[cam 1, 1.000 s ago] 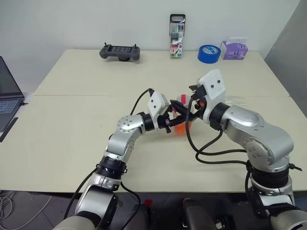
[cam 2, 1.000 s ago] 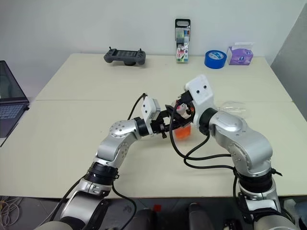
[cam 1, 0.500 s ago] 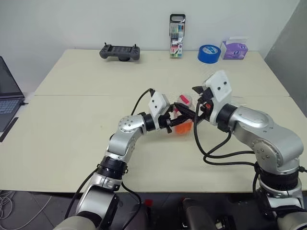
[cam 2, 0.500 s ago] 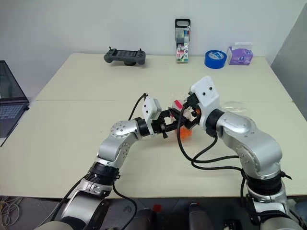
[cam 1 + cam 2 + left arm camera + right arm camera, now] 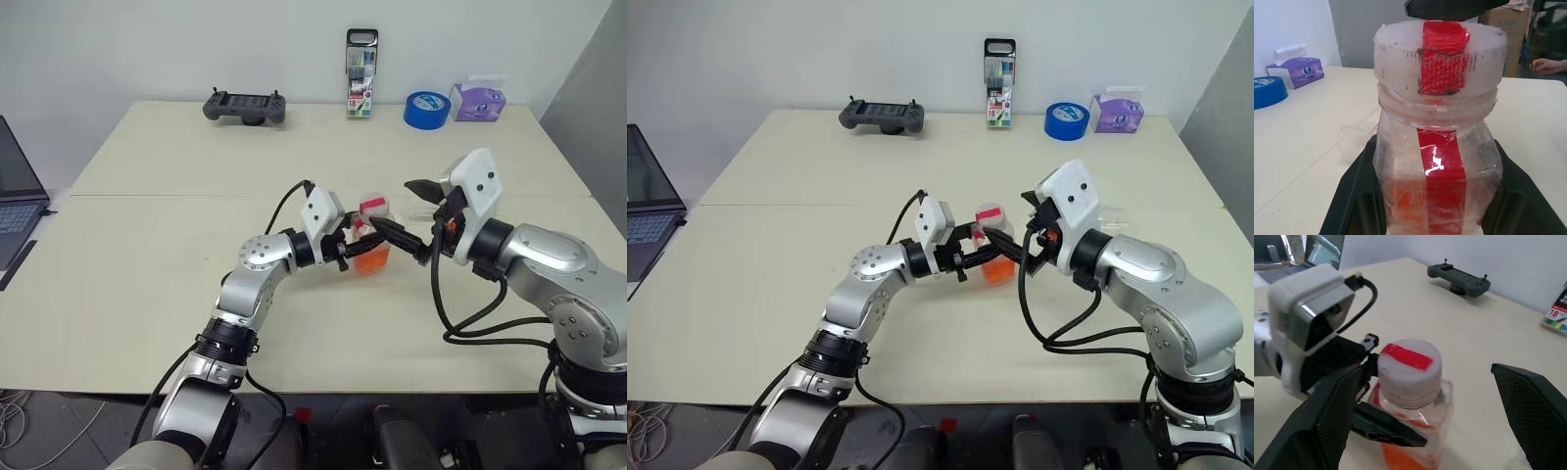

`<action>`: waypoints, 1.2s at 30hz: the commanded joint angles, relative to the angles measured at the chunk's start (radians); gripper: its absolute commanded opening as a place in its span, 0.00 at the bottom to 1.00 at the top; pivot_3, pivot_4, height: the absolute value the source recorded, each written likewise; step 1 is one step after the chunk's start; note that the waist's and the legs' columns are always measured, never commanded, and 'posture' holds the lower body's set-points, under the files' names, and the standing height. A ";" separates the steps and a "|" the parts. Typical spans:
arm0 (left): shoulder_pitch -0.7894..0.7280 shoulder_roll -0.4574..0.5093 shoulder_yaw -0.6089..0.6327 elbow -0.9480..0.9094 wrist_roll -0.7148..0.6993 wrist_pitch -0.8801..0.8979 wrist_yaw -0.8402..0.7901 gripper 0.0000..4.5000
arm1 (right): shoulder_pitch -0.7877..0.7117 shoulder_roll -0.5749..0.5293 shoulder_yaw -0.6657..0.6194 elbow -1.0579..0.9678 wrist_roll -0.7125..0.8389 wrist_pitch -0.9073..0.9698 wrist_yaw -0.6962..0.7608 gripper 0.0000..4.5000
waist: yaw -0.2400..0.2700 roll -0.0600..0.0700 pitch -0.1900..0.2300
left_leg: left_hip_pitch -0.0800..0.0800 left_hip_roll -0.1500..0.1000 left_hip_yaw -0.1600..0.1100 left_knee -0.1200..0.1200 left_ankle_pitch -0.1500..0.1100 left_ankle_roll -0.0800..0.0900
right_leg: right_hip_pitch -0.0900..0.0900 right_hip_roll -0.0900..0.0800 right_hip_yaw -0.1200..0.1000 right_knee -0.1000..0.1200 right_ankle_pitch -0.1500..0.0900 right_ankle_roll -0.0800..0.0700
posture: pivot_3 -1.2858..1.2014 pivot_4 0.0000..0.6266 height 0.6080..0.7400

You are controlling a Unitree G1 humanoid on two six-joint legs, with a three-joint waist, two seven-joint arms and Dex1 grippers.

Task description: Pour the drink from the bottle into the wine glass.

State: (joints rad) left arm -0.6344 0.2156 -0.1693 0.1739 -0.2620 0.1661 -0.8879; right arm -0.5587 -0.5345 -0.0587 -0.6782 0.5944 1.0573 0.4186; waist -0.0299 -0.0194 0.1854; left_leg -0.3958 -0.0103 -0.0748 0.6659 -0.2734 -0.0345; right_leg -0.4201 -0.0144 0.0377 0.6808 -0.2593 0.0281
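My left gripper (image 5: 359,247) is shut on the bottle (image 5: 370,241), holding it upright just above the middle of the table (image 5: 147,274). Its black fingers (image 5: 1352,196) clamp the upper body. The bottle is clear, with a red stripe and a capped top (image 5: 1409,366); the orange drink (image 5: 371,258) fills its lower part. My right gripper (image 5: 412,211) is open, level with the cap and just to its right, one finger (image 5: 1449,7) reaching over the cap. The wine glass (image 5: 1354,142) shows as a clear shape on the table behind the bottle.
Along the far edge of the table sit a game controller (image 5: 245,106), a marker box (image 5: 361,88), a blue tape roll (image 5: 427,109) and a purple tissue box (image 5: 478,101). A laptop (image 5: 15,196) sits off the left side. A person's hand (image 5: 1547,63) rests far behind.
My right gripper has drawn back to the right, away from the bottle's top, staying open. The left gripper and the bottle have kept still.
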 commanded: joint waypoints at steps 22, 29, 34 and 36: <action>-0.020 -0.006 0.009 -0.019 -0.004 -0.032 -0.001 0.41 | -0.086 0.169 0.011 0.016 0.016 0.149 -0.235 0.79 | 0.000 0.000 0.000 | 0.000 0.000 0.000 0.000 0.000 0.000 | 0.000 0.000 0.000 0.000 0.000 0.000 | 0.52 0.24 1.00; -0.019 -0.007 0.011 -0.017 -0.001 -0.035 0.002 0.41 | -0.106 0.177 -0.007 0.023 0.029 0.147 -0.233 0.39 | 0.000 0.000 0.000 | 0.000 0.000 0.000 0.000 0.000 0.000 | 0.000 0.000 0.000 0.000 0.000 0.000 | 0.52 0.24 1.00; -0.016 -0.006 0.009 -0.020 0.000 -0.034 0.001 0.41 | -0.139 0.138 -0.044 0.018 0.060 0.110 -0.172 0.38 | 0.000 0.000 0.000 | 0.000 0.000 0.000 0.000 0.000 0.000 | 0.000 0.000 0.000 0.000 0.000 0.000 | 0.52 0.24 1.00; -0.014 -0.006 0.009 -0.020 0.001 -0.035 0.001 0.41 | -0.165 0.130 -0.105 0.041 0.071 0.103 -0.177 0.38 | 0.000 0.000 0.000 | 0.000 0.000 0.000 0.000 0.000 0.000 | 0.000 0.000 0.000 0.000 0.000 0.000 | 0.52 0.24 1.00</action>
State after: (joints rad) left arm -0.6340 0.2132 -0.1693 0.1878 -0.2551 0.1635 -0.8847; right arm -0.6849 -0.3933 -0.0970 -0.6218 0.6522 1.1981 0.2376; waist -0.0301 -0.0192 0.1853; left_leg -0.3959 -0.0102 -0.0745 0.6660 -0.2734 -0.0344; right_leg -0.4203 -0.0144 0.0379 0.6810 -0.2593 0.0280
